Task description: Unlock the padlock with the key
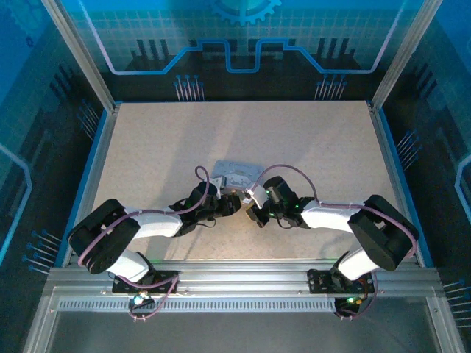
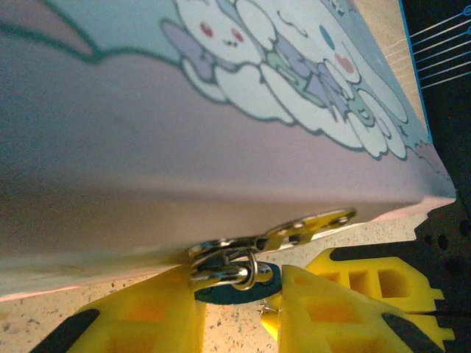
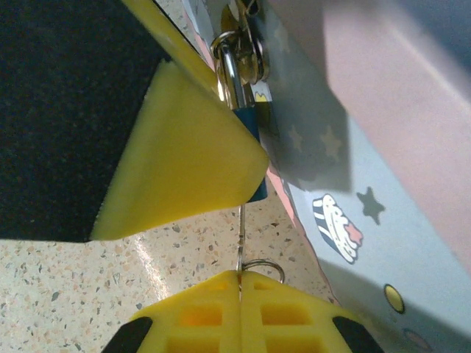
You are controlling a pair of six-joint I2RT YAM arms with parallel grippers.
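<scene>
Centrally, on the table (image 1: 147, 147), both arms meet at the near edge of a lavender cartoon-printed tin (image 2: 184, 110), where the padlock (image 3: 249, 118) hangs by its silvery shackle (image 3: 229, 66) from the tin's hasp (image 2: 309, 228). The left gripper (image 2: 239, 283) has its yellow fingers (image 2: 140, 316) closed against either side of the small blue body, steadying it. The right gripper (image 3: 240, 279) has its fingers pressed together on the key (image 3: 241, 235), whose thin blade points up at the underside of the padlock, with the key ring (image 3: 261, 266) lying just beside the fingertips. Whether the blade tip has entered the keyway cannot be told (a left finger hides the join). The step in hand is judged to be seating and turning the key. To do it well, the blade should be kept in line with the body's long axis and pushed in fully before any twist. The left grip should resist the turn so the body does not swing on the hasp. A thin blade probably bends if forced off-axis.
</scene>
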